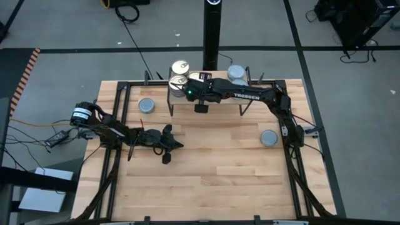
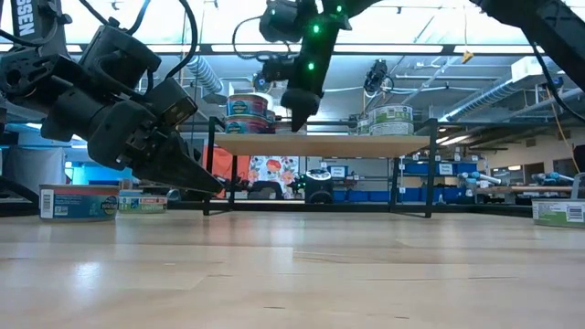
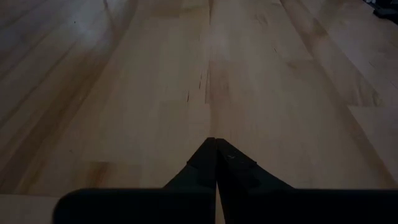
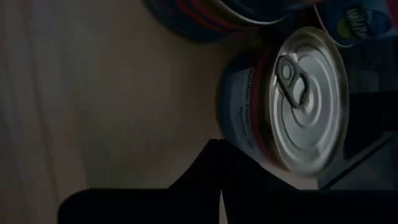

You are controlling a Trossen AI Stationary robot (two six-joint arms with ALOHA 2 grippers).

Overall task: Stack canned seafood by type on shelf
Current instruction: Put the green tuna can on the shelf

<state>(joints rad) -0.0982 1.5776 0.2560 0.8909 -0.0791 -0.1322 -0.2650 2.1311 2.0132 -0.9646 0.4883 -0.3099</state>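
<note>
The shelf (image 1: 219, 103) is a light-wood plank on black legs at the table's far edge. Pull-tab tins (image 1: 179, 73) stand at its left end, stacked two high in the low view (image 2: 249, 112). Blue-grey tins (image 1: 236, 73) stand at its right end (image 2: 391, 119). My right gripper (image 2: 297, 123) reaches over the shelf, shut, with its fingers pointing down beside the pull-tab stack. In the right wrist view a pull-tab tin (image 4: 298, 106) sits close by the fingertips (image 4: 217, 149). My left gripper (image 1: 174, 142) is shut and hovers low over bare table (image 3: 216, 146). My right gripper's shut fingertips (image 4: 214, 155) stand right by the side wall (image 4: 239, 124) of a pull-tab tin on the shelf. I cannot tell whether they touch it. The low view shows a small gap between the fingers and the stack.
One blue-grey tin (image 1: 146, 105) lies on the table left of the shelf and another (image 1: 269, 137) lies toward the right edge. The low view shows tins (image 2: 78, 201) at the left and one (image 2: 558, 212) at the right. A black post (image 1: 212, 31) stands behind the shelf.
</note>
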